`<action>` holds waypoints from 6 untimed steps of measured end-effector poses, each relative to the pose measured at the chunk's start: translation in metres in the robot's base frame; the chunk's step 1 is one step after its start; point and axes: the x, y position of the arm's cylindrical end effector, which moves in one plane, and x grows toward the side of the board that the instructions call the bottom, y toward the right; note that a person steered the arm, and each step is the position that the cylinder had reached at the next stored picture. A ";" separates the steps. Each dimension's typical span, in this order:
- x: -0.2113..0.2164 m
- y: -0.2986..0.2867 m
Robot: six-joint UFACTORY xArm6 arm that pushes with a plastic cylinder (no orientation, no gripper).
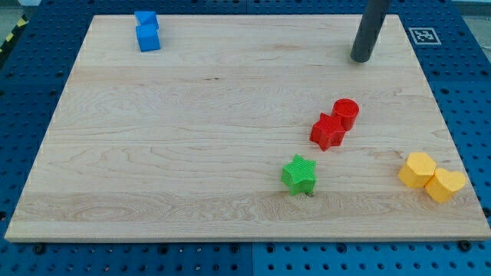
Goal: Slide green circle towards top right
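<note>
The only green block is star-shaped [299, 175]; it lies right of centre near the view's bottom on the wooden board [192, 138]. No green circle shows. My tip [360, 59] rests on the board near the view's top right, well above and to the right of the green star, touching no block. The dark rod rises from it out of the view's top.
A red cylinder [346, 113] touches a red star-like block [328, 131] between my tip and the green star. Two yellow blocks [418, 169] [445, 185] sit together at the bottom right edge. Two blue blocks [146, 19] [149, 37] sit together at the top left.
</note>
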 end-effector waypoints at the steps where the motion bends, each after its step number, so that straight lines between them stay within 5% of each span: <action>1: -0.016 0.002; 6: -0.058 0.004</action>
